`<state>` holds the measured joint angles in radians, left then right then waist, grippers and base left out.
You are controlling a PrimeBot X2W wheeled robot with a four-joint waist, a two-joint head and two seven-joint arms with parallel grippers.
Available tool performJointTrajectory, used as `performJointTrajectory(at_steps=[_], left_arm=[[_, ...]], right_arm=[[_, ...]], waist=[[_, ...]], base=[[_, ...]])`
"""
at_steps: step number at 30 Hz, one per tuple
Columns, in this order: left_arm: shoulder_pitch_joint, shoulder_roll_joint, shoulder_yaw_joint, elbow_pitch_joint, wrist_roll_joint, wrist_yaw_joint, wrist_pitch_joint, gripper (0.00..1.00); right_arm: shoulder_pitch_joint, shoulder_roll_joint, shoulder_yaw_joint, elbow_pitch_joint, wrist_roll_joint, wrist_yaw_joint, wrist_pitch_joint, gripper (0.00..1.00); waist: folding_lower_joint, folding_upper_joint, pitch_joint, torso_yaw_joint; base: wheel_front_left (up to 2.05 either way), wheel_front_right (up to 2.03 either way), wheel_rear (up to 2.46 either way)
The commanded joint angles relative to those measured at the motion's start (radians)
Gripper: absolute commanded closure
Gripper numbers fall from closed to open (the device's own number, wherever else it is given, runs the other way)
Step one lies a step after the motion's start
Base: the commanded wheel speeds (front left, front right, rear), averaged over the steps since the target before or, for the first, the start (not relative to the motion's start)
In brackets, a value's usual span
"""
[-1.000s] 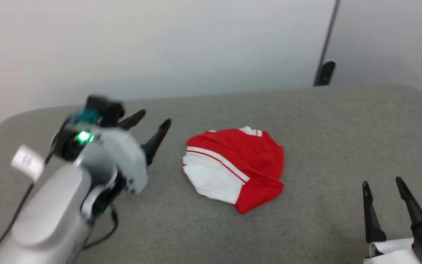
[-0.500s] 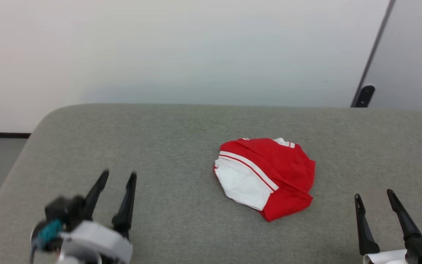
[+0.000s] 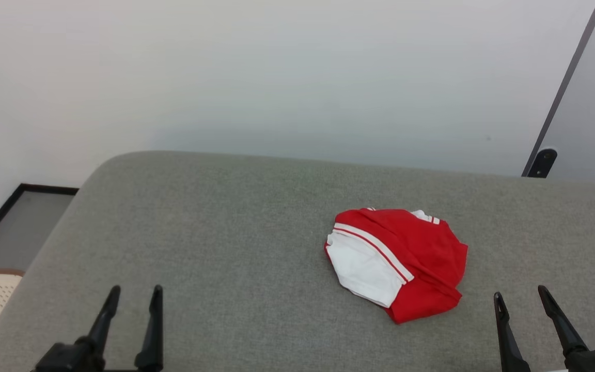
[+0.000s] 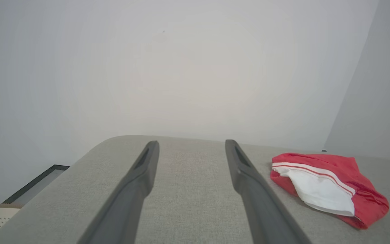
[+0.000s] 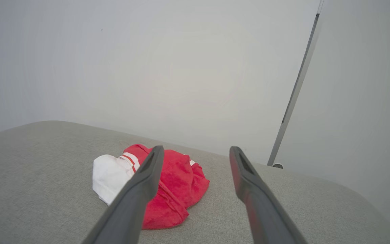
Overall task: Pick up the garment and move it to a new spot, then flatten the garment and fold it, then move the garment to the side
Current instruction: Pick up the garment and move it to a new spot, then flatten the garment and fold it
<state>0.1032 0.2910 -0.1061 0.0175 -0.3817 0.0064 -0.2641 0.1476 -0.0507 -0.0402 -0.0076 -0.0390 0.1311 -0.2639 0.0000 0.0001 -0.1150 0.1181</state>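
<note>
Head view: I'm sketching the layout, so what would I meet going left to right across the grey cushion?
In order: left gripper, open, at the lower left → garment, a red-and-white bundle lying on the grey cushion → right gripper, open, at the lower right.

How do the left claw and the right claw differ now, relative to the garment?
The left claw, two long dark fingers, stands far from the small red-and-white fabric garment, over bare grey upholstery; the right claw stands nearer it. In the left wrist view the garment lies clear of the left claw; in the right wrist view a finger of the right claw overlaps it. Both are open and hold nothing.
</note>
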Motion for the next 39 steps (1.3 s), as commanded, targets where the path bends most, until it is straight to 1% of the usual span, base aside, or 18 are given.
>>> performJointTrajectory(at_steps=[1, 4, 6, 9, 13, 18, 19, 23, 25, 27, 28, 30, 32, 33, 35, 36, 38, 39], left_arm=[[0.018, -0.021, 0.028, 0.004, 0.021, -0.022, 0.000, 0.00], [0.028, -0.048, 0.070, 0.011, 0.051, -0.057, 0.000, 0.00], [0.033, -0.064, 0.089, 0.015, 0.067, -0.072, 0.000, 0.00], [0.032, -0.087, 0.099, 0.018, 0.095, -0.095, 0.000, 0.00], [0.009, -0.122, 0.104, 0.022, 0.123, -0.111, 0.000, 0.00], [0.001, -0.150, 0.125, 0.043, 0.136, -0.122, 0.000, 0.00], [0.001, -0.150, 0.125, 0.043, 0.136, -0.122, 0.000, 0.00], [-0.051, -0.135, 0.101, 0.092, 0.119, -0.130, 0.013, 0.00], [-0.093, -0.124, 0.079, 0.122, 0.086, -0.132, 0.086, 0.00], [-0.159, -0.088, 0.056, 0.141, 0.065, -0.135, 0.185, 0.00], [-0.193, -0.079, 0.044, 0.150, 0.037, -0.137, 0.241, 0.00], [-0.271, -0.042, 0.015, 0.162, 0.000, -0.138, 0.356, 0.00], [-0.343, -0.020, -0.016, 0.175, -0.074, -0.137, 0.490, 0.00], [-0.380, 0.009, -0.034, 0.178, -0.093, -0.137, 0.556, 0.00], [-0.453, 0.031, -0.047, 0.198, -0.160, -0.136, 0.685, 0.00], [-0.490, 0.048, -0.069, 0.199, -0.169, -0.136, 0.740, 0.00], [-0.546, 0.052, -0.075, 0.233, -0.220, -0.133, 0.860, 0.00], [-0.577, 0.068, -0.090, 0.240, -0.213, -0.135, 0.907, 0.00]], right_arm=[[0.008, 0.001, 0.001, -0.004, 0.002, -0.001, -0.001, 0.00], [0.007, 0.001, 0.006, -0.002, -0.001, -0.001, -0.001, 0.00], [0.002, 0.001, 0.002, -0.001, -0.010, -0.001, -0.001, 0.00], [-0.005, 0.001, -0.016, -0.004, -0.020, -0.001, -0.001, 0.00], [-0.006, 0.001, -0.065, -0.007, -0.029, -0.001, -0.001, 0.00], [-0.022, 0.001, -0.077, -0.008, -0.030, -0.001, -0.001, 0.00], [-0.022, 0.001, -0.077, -0.008, -0.030, -0.001, -0.001, 0.00], [-0.041, 0.001, -0.061, -0.004, -0.031, -0.001, -0.001, 0.00], [-0.048, 0.001, -0.050, 0.004, -0.034, -0.001, -0.001, 0.00], [-0.059, 0.001, -0.038, 0.009, -0.036, -0.001, -0.001, 0.00], [-0.063, 0.001, -0.035, 0.011, -0.035, -0.001, -0.001, 0.00], [-0.068, 0.001, -0.029, 0.016, -0.032, -0.001, -0.001, 0.00], [-0.076, 0.001, -0.024, 0.021, -0.032, -0.001, -0.001, 0.00], [-0.084, 0.001, -0.020, 0.021, -0.028, -0.001, -0.001, 0.00], [-0.096, 0.001, -0.016, 0.024, -0.021, -0.001, -0.001, 0.00], [-0.099, 0.001, -0.013, 0.026, -0.018, -0.001, -0.001, 0.00], [-0.108, 0.001, -0.010, 0.032, -0.010, -0.001, -0.001, 0.00], [-0.114, 0.001, -0.006, 0.034, -0.008, -0.001, -0.001, 0.00]], waist=[[0.0000, -0.0001, -0.004, 0.001], [0.0000, -0.0001, -0.002, -0.007], [0.0000, -0.0001, 0.000, -0.019], [0.0000, -0.0001, 0.008, -0.047], [0.0000, -0.0001, 0.022, -0.094], [0.0000, -0.0001, 0.043, -0.164], [0.0000, -0.0001, 0.043, -0.164], [0.0000, -0.0001, 0.067, -0.225], [0.0000, -0.0001, 0.079, -0.253], [0.0000, -0.0001, 0.092, -0.279], [0.0000, -0.0001, 0.099, -0.290], [0.0000, -0.0001, 0.114, -0.311], [0.0000, -0.0001, 0.129, -0.330], [0.0000, -0.0001, 0.142, -0.341], [0.0000, -0.0001, 0.163, -0.357], [0.0000, -0.0001, 0.175, -0.366], [0.0000, -0.0001, 0.193, -0.380], [0.0000, -0.0001, 0.201, -0.386]], base=[[0.00, 0.00, 0.00], [0.00, 0.00, 0.00], [0.00, 0.00, 0.00], [0.00, 0.00, 0.00], [0.00, 0.00, 0.00], [0.00, 0.00, 0.00], [0.00, 0.00, 0.00], [0.00, 0.00, 0.00], [0.00, 0.00, 0.00], [0.00, 0.00, 0.00], [0.00, 0.00, 0.00], [0.00, 0.00, 0.00], [0.00, 0.00, 0.00], [0.00, 0.00, 0.00], [0.00, 0.00, 0.00], [0.00, 0.00, 0.00], [0.00, 0.00, 0.00], [0.00, 0.00, 0.00]])
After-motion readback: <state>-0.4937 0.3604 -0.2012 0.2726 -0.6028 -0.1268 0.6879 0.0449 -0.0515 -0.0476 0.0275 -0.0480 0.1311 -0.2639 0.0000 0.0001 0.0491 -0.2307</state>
